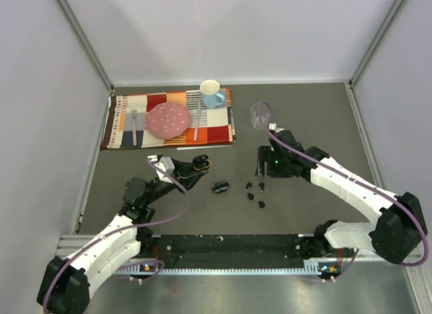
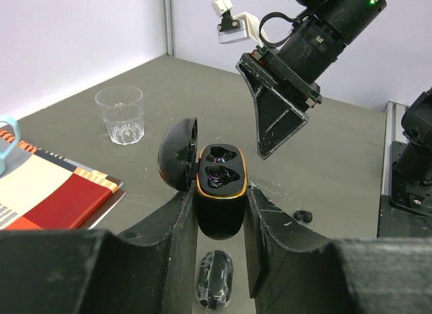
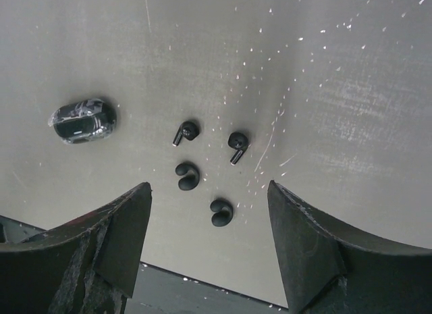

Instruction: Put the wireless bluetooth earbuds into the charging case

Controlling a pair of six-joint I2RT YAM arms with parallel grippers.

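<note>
My left gripper [image 2: 219, 196] is shut on a glossy black charging case [image 2: 217, 175] with a gold rim, held above the table. Its lid [image 2: 177, 155] is flipped open and both wells look empty. From above, the same case [image 1: 200, 161] sits at the left gripper [image 1: 194, 168]. Several small black earbuds lie on the table: two stemmed ones [image 3: 185, 132] [image 3: 236, 144] and two curled ones [image 3: 187, 175] [image 3: 221, 211]. My right gripper [image 3: 209, 189] hangs open above them, touching none. From above, the right gripper [image 1: 265, 175] stands just beyond the earbuds [image 1: 250, 196].
A second dark case [image 1: 220, 187], wrapped in clear film, lies on the table between the arms, below the held case [image 2: 214, 279]. A clear glass [image 1: 261, 115] stands at the back. A chequered placemat [image 1: 169, 118] carries a pink plate, cutlery and a blue mug [image 1: 212, 94].
</note>
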